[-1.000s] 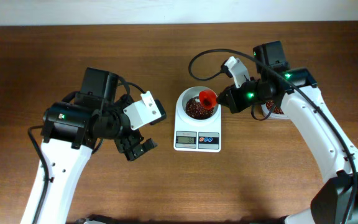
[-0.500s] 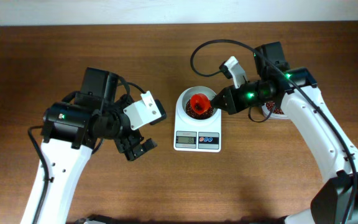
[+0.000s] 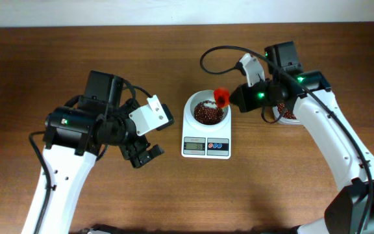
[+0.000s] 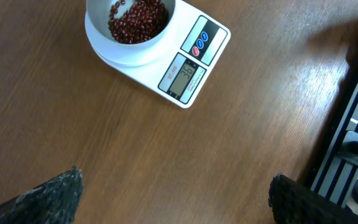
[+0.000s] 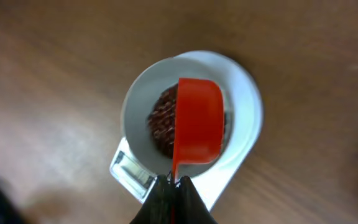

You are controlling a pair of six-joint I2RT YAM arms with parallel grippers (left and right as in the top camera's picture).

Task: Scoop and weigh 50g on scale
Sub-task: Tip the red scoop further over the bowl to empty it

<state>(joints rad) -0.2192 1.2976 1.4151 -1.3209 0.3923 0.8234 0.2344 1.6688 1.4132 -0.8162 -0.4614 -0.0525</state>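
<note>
Wooden desk bears near its middle the white scale, its bowl holding red beans, while the left hand hangs spread well apart to its left and the right hand pinches a red scoop over the bowl's right rim.

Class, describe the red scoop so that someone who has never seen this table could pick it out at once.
On the brown wooden table, find the white scale in the middle, with a white bowl of dark beans on top. Over the bowl's rim hangs the scoop, held by its handle in the right gripper. It alone is a bright red cup, raised off the table.
</note>
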